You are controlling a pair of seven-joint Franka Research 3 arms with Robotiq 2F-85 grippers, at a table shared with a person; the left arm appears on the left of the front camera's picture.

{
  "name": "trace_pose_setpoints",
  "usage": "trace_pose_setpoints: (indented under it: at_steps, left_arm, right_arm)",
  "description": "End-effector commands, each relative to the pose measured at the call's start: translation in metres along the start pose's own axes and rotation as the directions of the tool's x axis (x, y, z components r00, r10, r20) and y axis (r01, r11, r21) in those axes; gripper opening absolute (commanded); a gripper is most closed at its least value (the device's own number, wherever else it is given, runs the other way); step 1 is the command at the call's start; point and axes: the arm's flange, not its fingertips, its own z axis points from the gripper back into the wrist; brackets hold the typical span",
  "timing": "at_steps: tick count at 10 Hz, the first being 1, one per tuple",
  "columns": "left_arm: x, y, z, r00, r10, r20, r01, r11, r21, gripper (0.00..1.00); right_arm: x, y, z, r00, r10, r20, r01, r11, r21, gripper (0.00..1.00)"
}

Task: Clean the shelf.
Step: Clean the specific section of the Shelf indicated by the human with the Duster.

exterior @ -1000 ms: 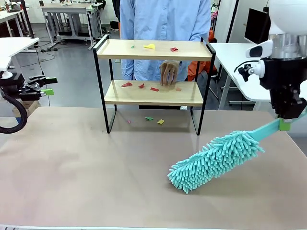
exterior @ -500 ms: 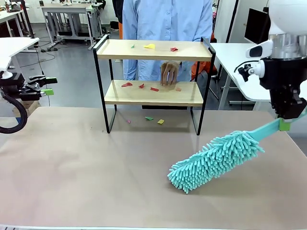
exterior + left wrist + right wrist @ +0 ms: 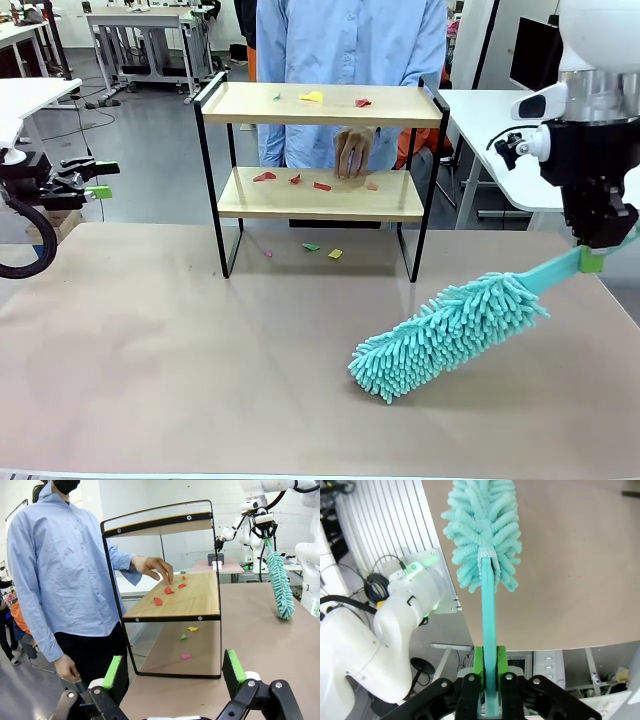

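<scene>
The right arm has a glossy white rounded shell, then a grey metal ring and a black wrist block, with a thin black cable looping beside a white side housing. The right hand is black, with round screw heads at the knuckles and bright green pads. The left hand has the same black link fingers, silver screw heads, white joint caps and green pads; a thick black hose curves under it. The person wears a light blue long-sleeved shirt and dark trousers.
</scene>
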Motion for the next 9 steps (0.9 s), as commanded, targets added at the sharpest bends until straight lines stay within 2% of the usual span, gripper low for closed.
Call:
trace_pose_setpoints:
  at_steps: [1, 3, 4, 5, 7, 8, 9]
  left_arm:
    - [0.002, 0.000, 0.000, 1.000, -0.006, -0.004, 0.006, 1.000, -0.004, 1.00]
    - [0.002, 0.000, 0.000, 1.000, -0.006, -0.004, 0.006, 1.000, -0.004, 1.00]
    - [0.002, 0.000, 0.000, 1.000, -0.006, -0.004, 0.006, 1.000, -0.004, 1.00]
    - [0.002, 0.000, 0.000, 1.000, -0.006, -0.004, 0.006, 1.000, -0.004, 1.00]
    - [0.002, 0.000, 0.000, 1.000, -0.006, -0.004, 0.006, 1.000, -0.004, 1.00]
    - [0.002, 0.000, 0.000, 1.000, -0.006, -0.004, 0.006, 1.000, -0.004, 1.00]
    - [0.002, 0.000, 0.000, 1.000, -0.006, -0.004, 0.006, 1.000, -0.004, 1.00]
  right_arm:
    - [0.014, 0.032, 0.024, 0.982, -0.140, 0.126, 0.145, 0.989, -0.035, 0.13]
    - [0.029, 0.062, 0.045, 0.897, -0.334, 0.289, 0.340, 0.940, 0.031, 0.13]
    - [0.039, 0.075, 0.054, 0.824, -0.451, 0.345, 0.455, 0.887, 0.073, 0.13]
    - [0.051, 0.091, 0.065, 0.729, -0.546, 0.413, 0.544, 0.828, 0.134, 0.13]
    - [0.074, 0.114, 0.072, 0.603, -0.646, 0.468, 0.668, 0.730, 0.147, 0.13]
    - [0.083, 0.122, 0.077, 0.462, -0.722, 0.515, 0.797, 0.593, 0.117, 0.13]
    - [0.101, 0.117, 0.075, 0.413, -0.750, 0.516, 0.814, 0.559, 0.161, 0.13]
